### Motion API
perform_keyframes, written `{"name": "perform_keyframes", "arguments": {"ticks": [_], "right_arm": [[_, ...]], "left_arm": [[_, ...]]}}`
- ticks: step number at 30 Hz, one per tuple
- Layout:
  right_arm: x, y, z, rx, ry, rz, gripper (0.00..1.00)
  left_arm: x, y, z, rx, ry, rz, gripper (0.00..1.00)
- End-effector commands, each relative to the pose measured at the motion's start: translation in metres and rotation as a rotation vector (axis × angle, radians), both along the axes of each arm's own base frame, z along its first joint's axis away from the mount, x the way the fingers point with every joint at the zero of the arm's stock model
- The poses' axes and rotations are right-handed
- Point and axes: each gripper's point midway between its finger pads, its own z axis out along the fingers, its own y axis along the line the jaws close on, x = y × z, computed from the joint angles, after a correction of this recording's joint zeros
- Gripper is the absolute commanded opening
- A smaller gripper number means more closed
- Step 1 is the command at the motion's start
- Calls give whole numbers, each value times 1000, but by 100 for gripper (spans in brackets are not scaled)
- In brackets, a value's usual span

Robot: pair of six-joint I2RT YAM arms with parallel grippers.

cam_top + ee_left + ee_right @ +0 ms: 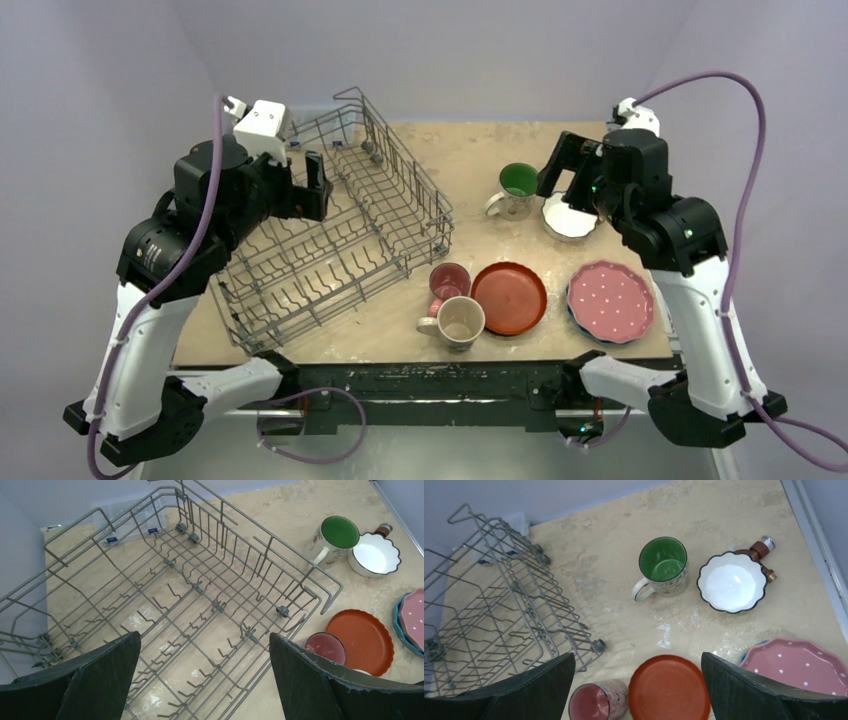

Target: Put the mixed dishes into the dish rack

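Observation:
The empty grey wire dish rack (330, 230) sits angled on the table's left half. My left gripper (312, 188) hovers open above it, tines showing between its fingers (204, 636). On the right stand a green-inside mug (516, 188), a white fluted bowl (570, 215), a pink mug (449, 280), a beige mug (460, 320), a red-orange plate (509, 297) and a pink dotted plate (610, 300) stacked on a blue plate (572, 314). My right gripper (562, 170) hangs open and empty above the bowl and green-inside mug, looking down on the red-orange plate (638, 655).
A small brown bottle-like object (760, 550) lies against the bowl's far side. A clear plastic box (130, 515) sits behind the rack by the back wall. Purple walls close in the left, back and right. The table's right edge (819, 555) runs close to the bowl.

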Motion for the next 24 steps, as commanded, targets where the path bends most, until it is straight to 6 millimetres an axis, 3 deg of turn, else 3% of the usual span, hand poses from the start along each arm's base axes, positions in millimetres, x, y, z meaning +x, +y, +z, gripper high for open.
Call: {"name": "perform_keyframes", "arguments": {"ticks": [1,8,13,19,24], "right_arm": [[14,7,-15,3,42,-11,99],[21,32,-33,147,42,23,99],[10,43,-47,227,44,71,99],[0,72,-83,125,145,341,99],[-18,108,-116,86,215,509,99]], "left_arm": [[13,2,13,19,-82,24,100],[16,-4,13,-63,-191,11,100],[7,-11,2,-107,-144,-21,100],[-13,-16,-14,-193,-44,-42,100],[-26,-24,-34,-219,58,-80,100]]}}
